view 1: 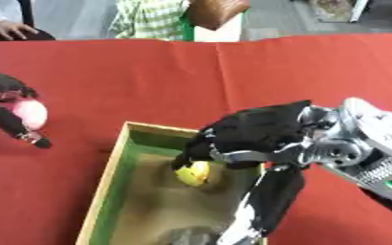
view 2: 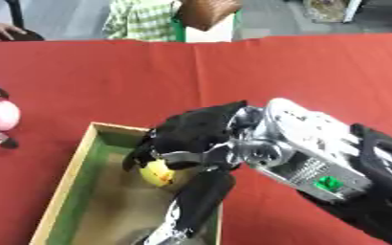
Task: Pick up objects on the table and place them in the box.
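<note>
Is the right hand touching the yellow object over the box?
Not touching: in the left eye view, the right hand has its fingers open above the yellow object.

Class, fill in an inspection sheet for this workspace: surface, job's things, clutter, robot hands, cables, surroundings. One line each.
Surface: red cloth over the table.
Job's things: box with wooden rim and green inner walls, open; yellow object inside it; pink ball at the left edge.
Clutter: dark shape at the box's near end, not identifiable.
Robot hands: right robot hand over the box, fingers open above the yellow object; left robot hand curled round the pink ball.
Cables: nothing seen.
Surroundings: people beyond the far edge; brown object there.
</note>
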